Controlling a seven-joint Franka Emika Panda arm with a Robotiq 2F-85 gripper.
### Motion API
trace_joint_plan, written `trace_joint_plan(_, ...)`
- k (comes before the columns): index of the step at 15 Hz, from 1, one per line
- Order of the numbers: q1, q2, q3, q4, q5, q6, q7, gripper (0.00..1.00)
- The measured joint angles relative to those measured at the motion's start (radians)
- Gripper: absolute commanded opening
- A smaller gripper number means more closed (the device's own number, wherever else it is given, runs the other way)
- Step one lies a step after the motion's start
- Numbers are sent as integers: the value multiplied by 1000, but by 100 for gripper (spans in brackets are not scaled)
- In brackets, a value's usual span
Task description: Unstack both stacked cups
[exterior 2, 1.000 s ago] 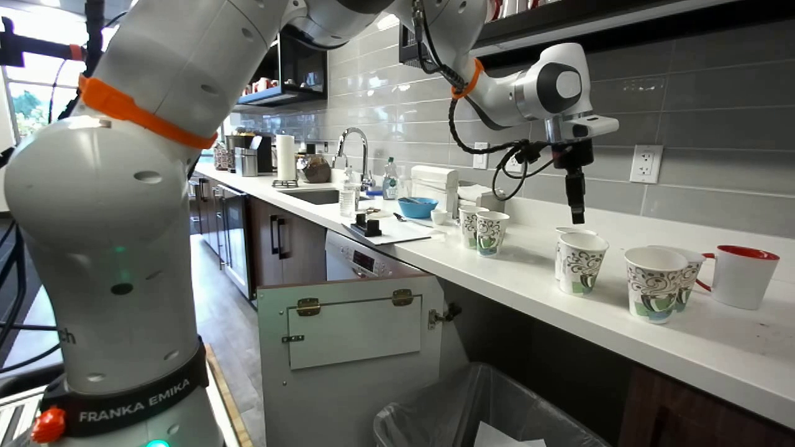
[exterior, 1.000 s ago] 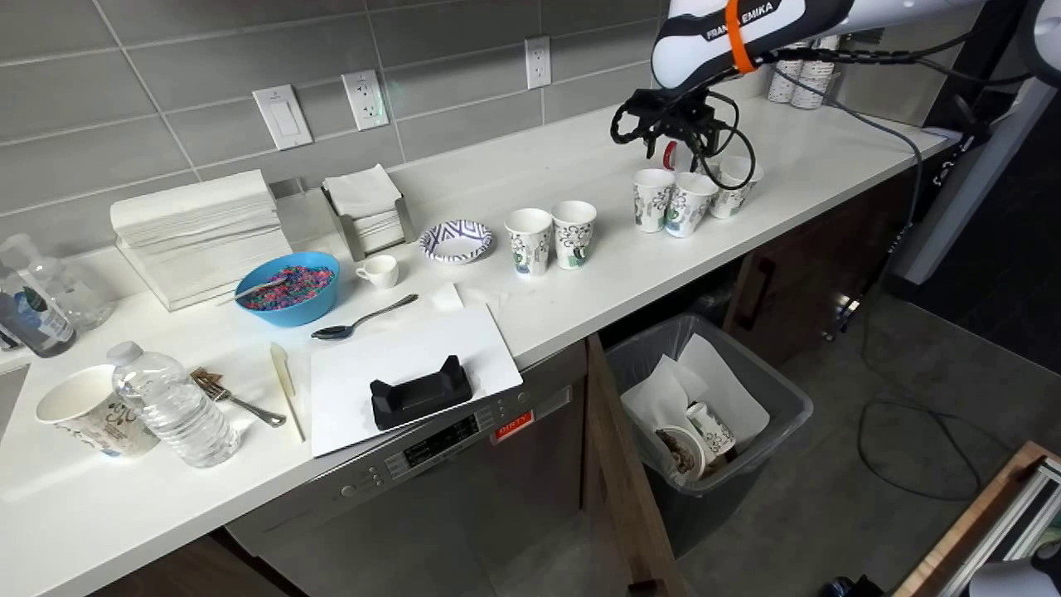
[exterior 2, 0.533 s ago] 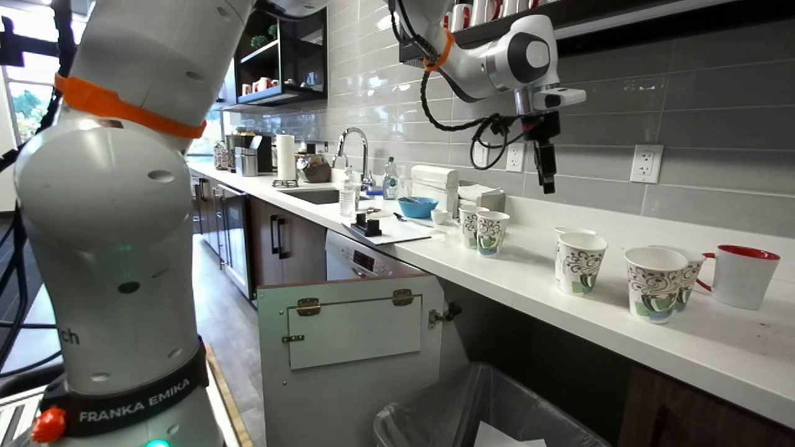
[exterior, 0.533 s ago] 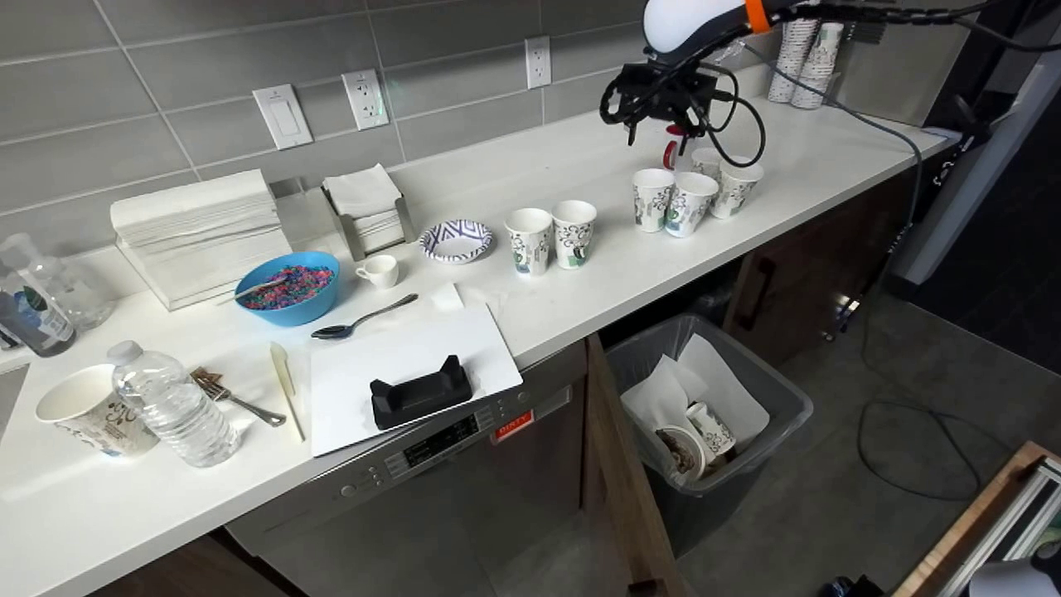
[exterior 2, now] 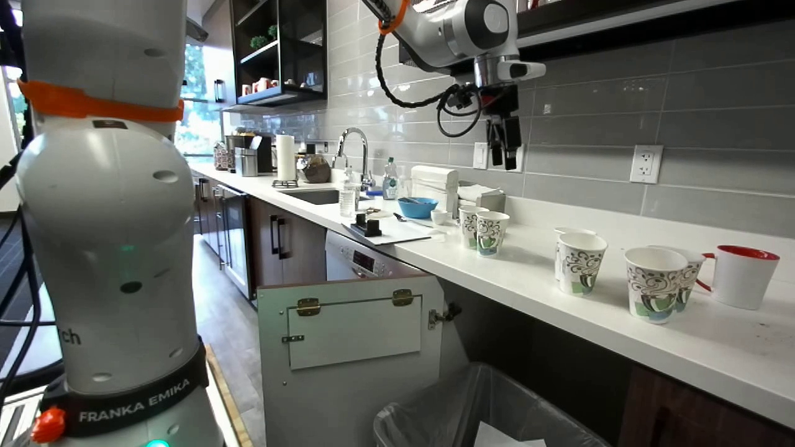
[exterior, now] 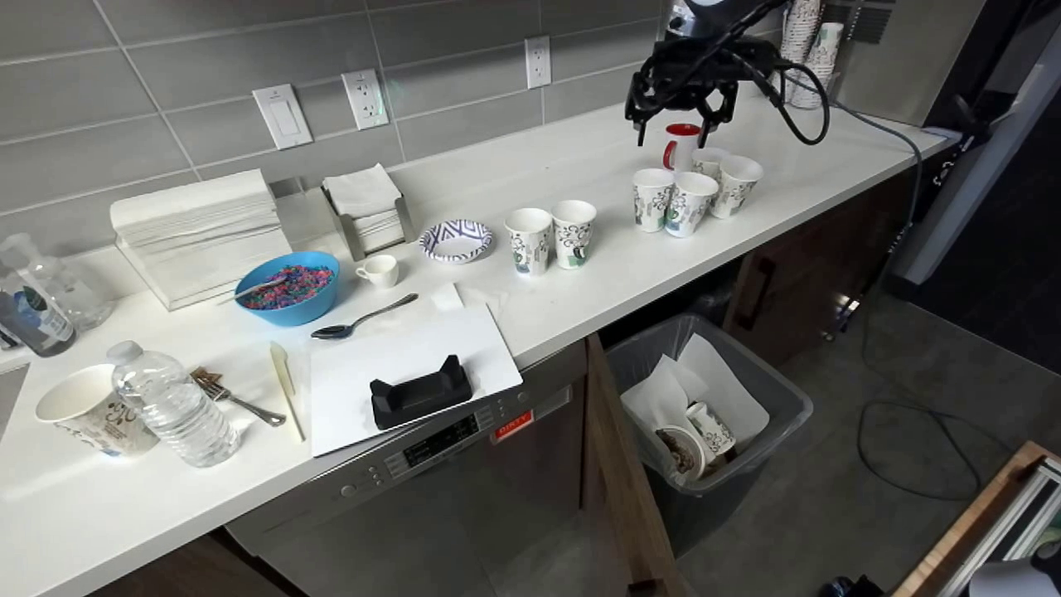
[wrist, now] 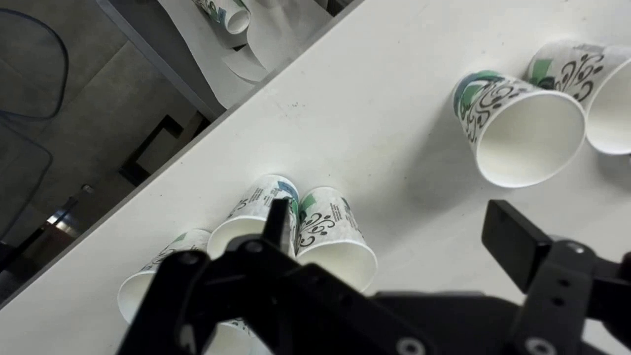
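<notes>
White paper cups with dark swirls and green-blue prints stand upright on the counter, none visibly nested. A pair, the nearer cup (exterior: 530,249) and its neighbour (exterior: 576,240), stands close together near mid-counter; it also shows in an exterior view (exterior 2: 492,234). Several more form a group beside the mug: one cup (exterior: 652,203), a second (exterior: 686,211), a third (exterior: 733,191) and a partly hidden fourth (exterior: 708,161). My gripper (exterior: 672,139) is open and empty, high above the counter. In the wrist view my gripper (wrist: 387,231) covers part of the group; the pair (wrist: 532,138) is at upper right.
A red-and-white mug (exterior: 681,148) stands behind the group. A patterned bowl (exterior: 456,241), a small white cup (exterior: 379,271) and a blue bowl (exterior: 290,288) stand beyond the pair. An open bin (exterior: 796,406) sits below the counter edge. Tall cup stacks (exterior: 821,62) stand far back.
My gripper has risen and moved away from above the cup group, uncovering the mug and rear cups in an exterior view. The cups stay in place; the jaws remain open.
</notes>
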Motion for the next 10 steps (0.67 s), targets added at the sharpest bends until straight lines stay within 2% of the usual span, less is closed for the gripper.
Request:
trace_joint_plan(5, 1, -85, 46, -96, -9, 0, -50, 100)
trace_joint_plan(10, 2, -110, 65, -132, -16, 0, -54, 100)
